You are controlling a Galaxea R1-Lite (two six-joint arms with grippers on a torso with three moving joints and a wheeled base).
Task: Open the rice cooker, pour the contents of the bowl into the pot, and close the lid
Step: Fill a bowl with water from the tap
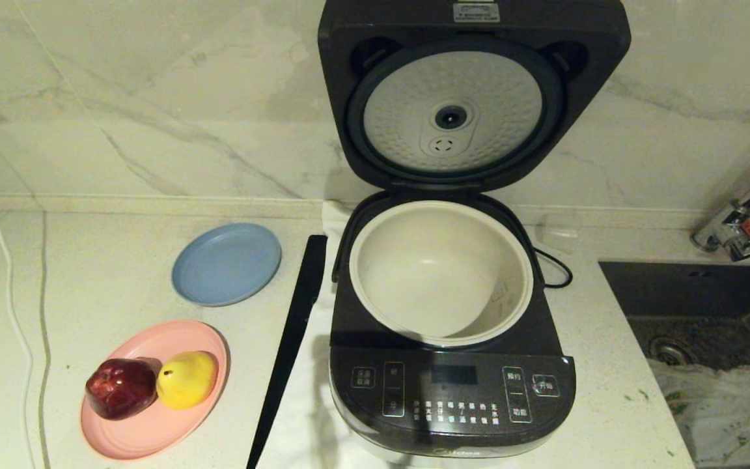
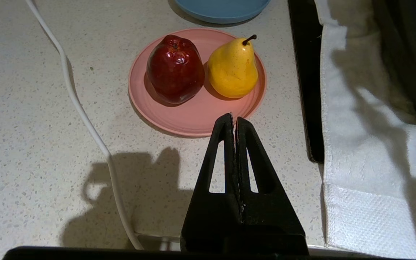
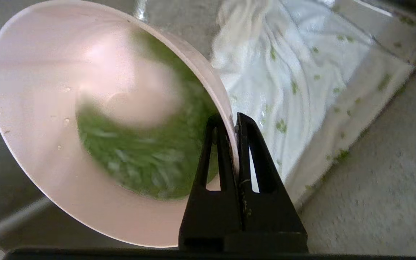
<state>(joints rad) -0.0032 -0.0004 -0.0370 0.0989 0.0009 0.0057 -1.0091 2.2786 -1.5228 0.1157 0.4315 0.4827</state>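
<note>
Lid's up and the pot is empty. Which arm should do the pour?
Right. Its hand is shut on the pale pink bowl's rim, green grains inside. The left hand is shut, empty, by the pink plate.

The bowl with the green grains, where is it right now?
Only the right wrist view shows the bowl: tilted, its rim pinched in the right pincer, above the sink's white cloth.

Both grippers (image 2: 234, 121) (image 3: 230, 121) have matte black, triangular, hollow-windowed fingers

A pink plate (image 1: 153, 423) holds a red apple (image 1: 121, 388) and a yellow pear (image 1: 186, 379). A blue plate (image 1: 226, 263) sits behind it. A white cloth (image 1: 720, 404) lies in the sink (image 1: 694, 286).
</note>
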